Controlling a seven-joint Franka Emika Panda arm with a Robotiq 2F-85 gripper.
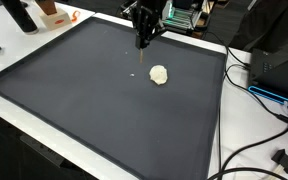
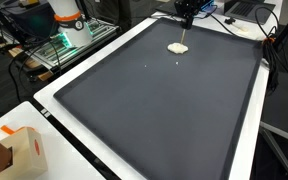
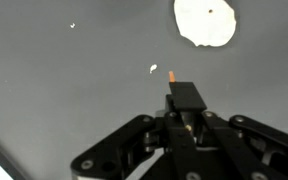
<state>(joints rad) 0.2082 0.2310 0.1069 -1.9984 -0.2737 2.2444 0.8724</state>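
A large dark mat (image 1: 94,100) (image 2: 154,110) covers the table. A flat, pale, irregular lump (image 1: 159,75) (image 2: 177,47) (image 3: 204,22) lies on it near the far side. My gripper (image 1: 143,44) (image 2: 185,20) (image 3: 184,95) hangs above the mat just beside the lump, apart from it. Its fingers are pressed together, and a thin object with an orange tip (image 3: 171,72) sticks out between them, pointing down at the mat. A tiny white speck (image 3: 153,70) lies on the mat close to that tip.
Black cables (image 1: 254,95) and a dark box (image 1: 284,65) lie off one edge of the mat. A cardboard box (image 2: 22,152) sits at a near corner. My own arm's base, white and orange, and equipment stand beyond the table.
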